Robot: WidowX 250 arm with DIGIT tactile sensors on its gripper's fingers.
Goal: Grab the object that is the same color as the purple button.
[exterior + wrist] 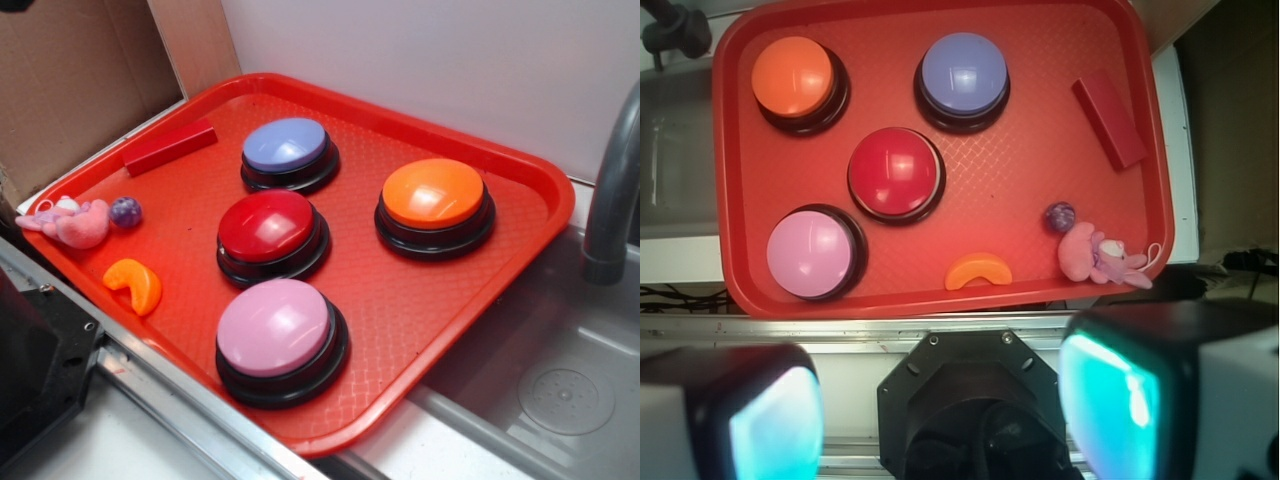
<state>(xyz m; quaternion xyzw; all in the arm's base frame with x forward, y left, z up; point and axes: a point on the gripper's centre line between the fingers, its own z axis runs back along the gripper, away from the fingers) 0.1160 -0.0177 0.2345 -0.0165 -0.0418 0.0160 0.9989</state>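
Observation:
A tiny purple speckled ball [125,211] [1059,216] lies on the red tray [420,330] near its left rim, touching a pink plush toy [80,223] [1095,256]. The purple button [286,147] [962,72], periwinkle on a black base, stands at the tray's back. In the wrist view my gripper [940,405] hangs high above and outside the tray's near edge, over the robot base. Its two teal-padded fingers [775,425] are wide apart with nothing between them. The gripper does not show in the exterior view.
On the tray also stand a red button [270,228], an orange button [434,196] and a pink-lilac button [276,330]. An orange curved piece [136,284] and a red block [170,147] lie there too. A metal sink [560,390] with a grey faucet [610,200] is at right.

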